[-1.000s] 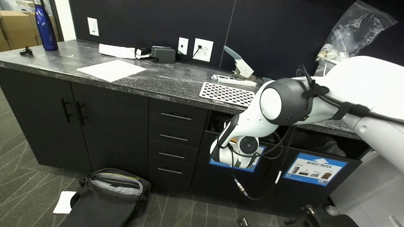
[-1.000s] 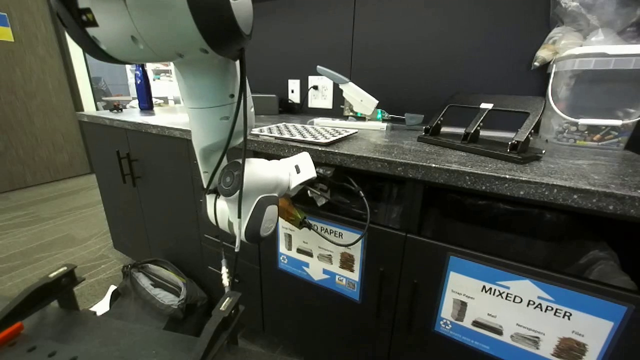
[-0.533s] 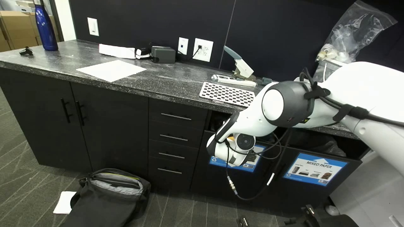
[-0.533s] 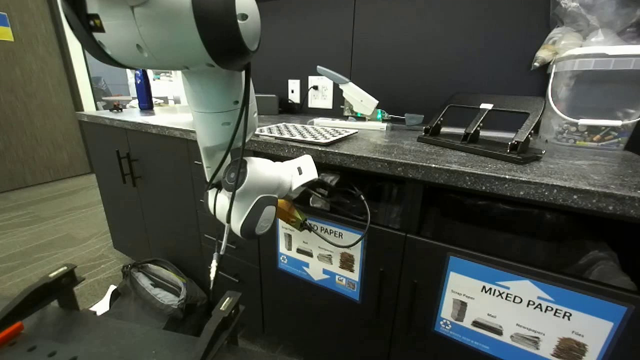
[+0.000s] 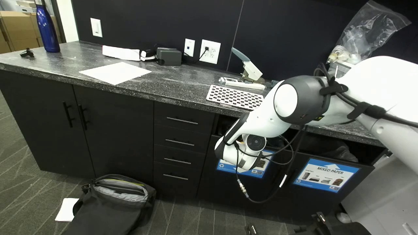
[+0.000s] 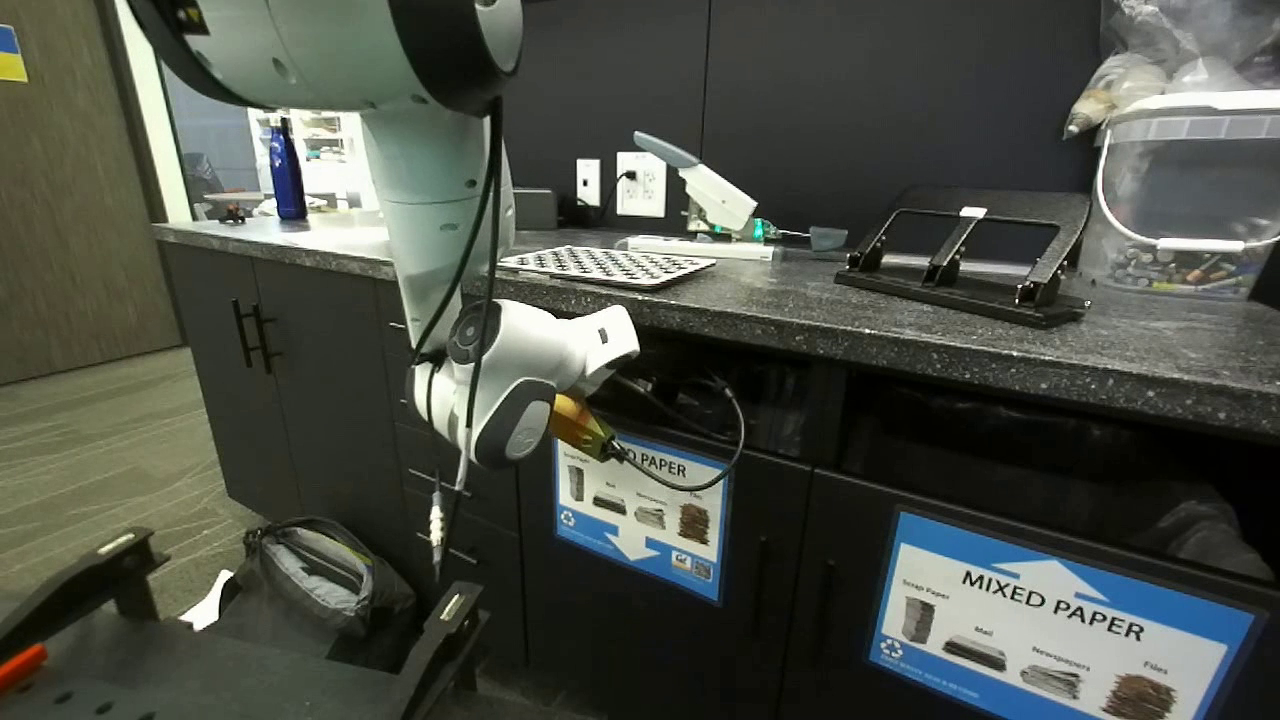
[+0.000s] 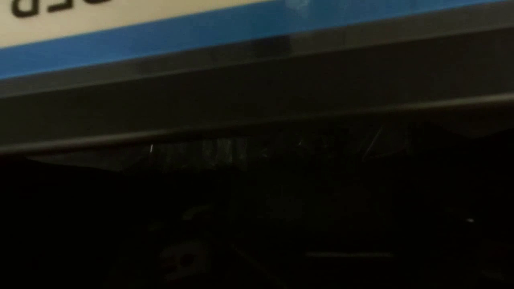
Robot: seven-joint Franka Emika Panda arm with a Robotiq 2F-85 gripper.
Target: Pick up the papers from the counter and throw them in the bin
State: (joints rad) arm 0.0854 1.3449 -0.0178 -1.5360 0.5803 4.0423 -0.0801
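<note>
Your dark grey, speckled counter [image 5: 176, 81] is running lengthwise from upper left to lower right; mid-frame, bin [image 6: 778, 430] shadow is obscuring your gripper [image 6: 640, 388]: spread and hold you cannot tell.

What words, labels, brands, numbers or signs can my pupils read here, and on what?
"MIXED PAPER": right-hand recycling sign
"Scrap Paper": same sign
"Mail": same sign
"Newspapers": same sign
"Files": same sign
"PAPER", start covered: left-hand recycling sign
Too small to read: left-hand captions, both signs' bottom print.
Wrist view: upside-down letters, cut off.
No legible brand or number.
</note>
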